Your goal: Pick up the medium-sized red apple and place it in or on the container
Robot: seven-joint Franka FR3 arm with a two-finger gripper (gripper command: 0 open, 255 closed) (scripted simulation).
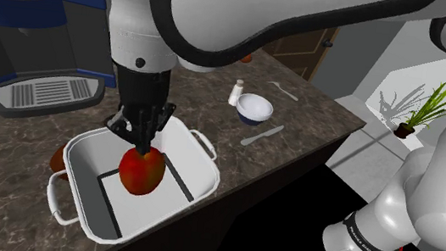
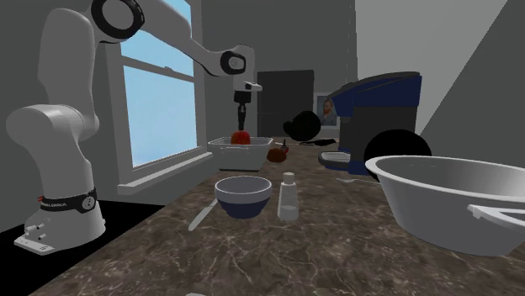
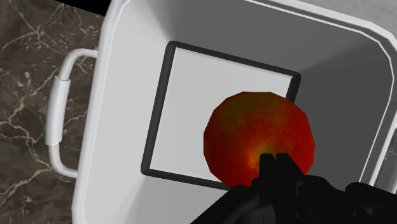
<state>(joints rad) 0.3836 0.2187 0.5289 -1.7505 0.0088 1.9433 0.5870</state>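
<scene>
Marble counter [image 1: 23, 146], end effector [image 1: 141, 146] pinched on red apple [image 1: 141, 173], over white container [image 1: 89, 164]

We note: desk [image 1: 15, 143] dark stone, white-veined, marble look, slight sheen; container [image 1: 93, 171] smooth plain white, matt, material we can't tell; apple [image 1: 141, 173] red-orange skin, smooth, faint gloss; arm [image 1: 225, 10] glossy white shell.

Apple [image 1: 141, 171] over tub [image 1: 92, 175] floor, bowl [image 1: 255, 107] and shaker [image 1: 237, 92] at shoulder view's right of tub

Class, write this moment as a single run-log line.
phase: placing | gripper: shut on red apple | position: held over white container, within its walls | release: not yet
</scene>
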